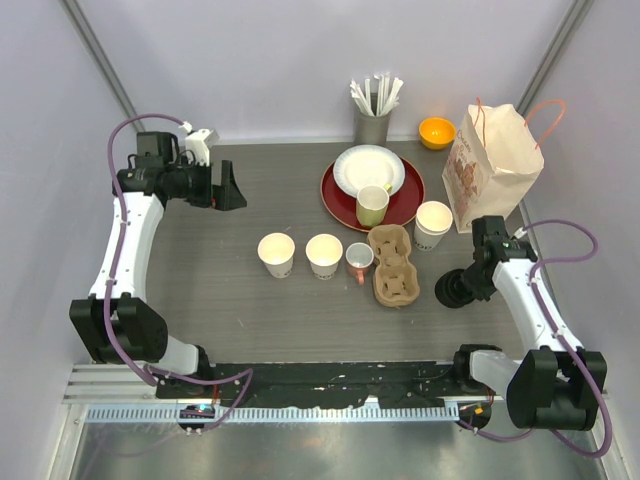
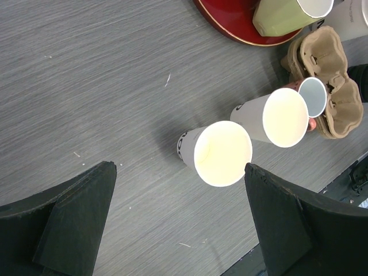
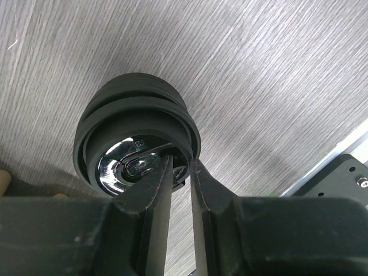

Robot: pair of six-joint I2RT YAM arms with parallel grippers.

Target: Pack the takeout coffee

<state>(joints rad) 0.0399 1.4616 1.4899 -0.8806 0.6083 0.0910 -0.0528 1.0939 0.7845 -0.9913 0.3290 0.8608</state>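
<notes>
Top view, left gripper (image 1: pixel 228 187): hangs above the far-left part of the dark grey wood-grain table (image 1: pixel 230 300), fingers spread wide, grasping nothing.
Top view, right gripper (image 1: pixel 465 282): low at the right side of the table, at a stack of round black plastic lids (image 1: pixel 447 291).
Top view, takeout cups: two small cream-white disposable paper cups, first cup (image 1: pixel 276 253) and second cup (image 1: pixel 324 254), stand upright and open-topped side by side at mid-table, well apart from the lids.
Top view, neighbours: white mug with pink handle (image 1: pixel 359 260) just right of the second cup; brown moulded cardboard cup carrier (image 1: pixel 392 265) beside the mug; third paper cup (image 1: pixel 433 222) near the brown paper bag with handles (image 1: pixel 495 165).
Top view, far side: pale green mug (image 1: pixel 372 205) on a round red plate (image 1: pixel 400 205), white paper plate (image 1: pixel 369 168) overlapping it; metal holder of white sticks (image 1: pixel 372 118); small orange bowl (image 1: pixel 436 132).
Left wrist view, left gripper (image 2: pixel 179 168): both black fingers (image 2: pixel 75 218) far apart, nothing between them but table (image 2: pixel 86 69).
Left wrist view, cups: first cup (image 2: pixel 221 152) nearest, second cup (image 2: pixel 284 117) behind it, then the mug (image 2: pixel 313 96) and carrier (image 2: pixel 339 86).
Right wrist view, right gripper (image 3: pixel 181 167): fingers (image 3: pixel 155 195) drawn close, one inside and one outside the rim of the nearest lid of the stack (image 3: pixel 138 115), not yet closed on that rim.
Right wrist view, stack: rests on the table (image 3: pixel 259 69).
</notes>
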